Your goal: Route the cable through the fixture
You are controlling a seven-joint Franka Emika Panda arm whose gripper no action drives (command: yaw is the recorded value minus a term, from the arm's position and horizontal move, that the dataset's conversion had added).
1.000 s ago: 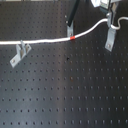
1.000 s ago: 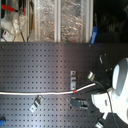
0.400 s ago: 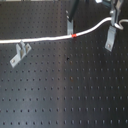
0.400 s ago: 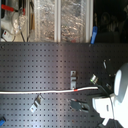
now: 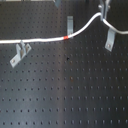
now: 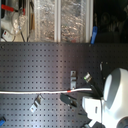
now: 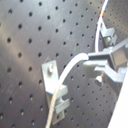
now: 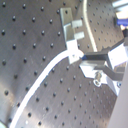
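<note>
- The long thin white flexible cable (image 5: 40,40) lies across the black perforated metal counter (image 5: 65,95); in the first exterior view it comes in from the first exterior view's left edge, runs nearly level, then climbs in a curve toward the upper right.
- A short red band (image 5: 67,37) wraps the cable just beside the lower end of the upright grey metal clip (image 5: 70,23) near the top centre of the first exterior view.
- The cable passes just above another small grey metal bracket (image 5: 20,51) toward the first exterior view's left, and beside a third grey clip (image 5: 109,41) toward the first exterior view's right.
- In the second exterior view the cable (image 6: 35,93) stretches from the second exterior view's left edge to the white robot arm (image 6: 116,95).
- In both wrist views the end effector (image 7: 95,59) has its dark fingers (image 8: 100,57) pressed together on the cable (image 8: 47,75), pinching it close to a grey clip (image 8: 70,29) bolted to the counter.
- In the first wrist view the cable (image 7: 62,82) arcs from the fingers past the slotted grey fixture (image 7: 52,80).
</note>
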